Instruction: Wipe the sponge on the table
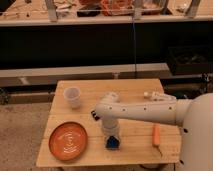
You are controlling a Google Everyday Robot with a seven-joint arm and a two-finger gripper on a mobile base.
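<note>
— One question: where does the sponge (pixel 113 144) sit?
— Near the front edge of the table (pixel 135 92), between the orange plate (pixel 68 141) and the carrot-like stick (pixel 156 135), flat on the planks.
— And the gripper (pixel 111 134)?
— Straight down on top of it, likely to press the sponge to the wood for wiping. Whether it clamps the sponge, I cannot tell. The cup (pixel 73 97) stands well apart.
</note>
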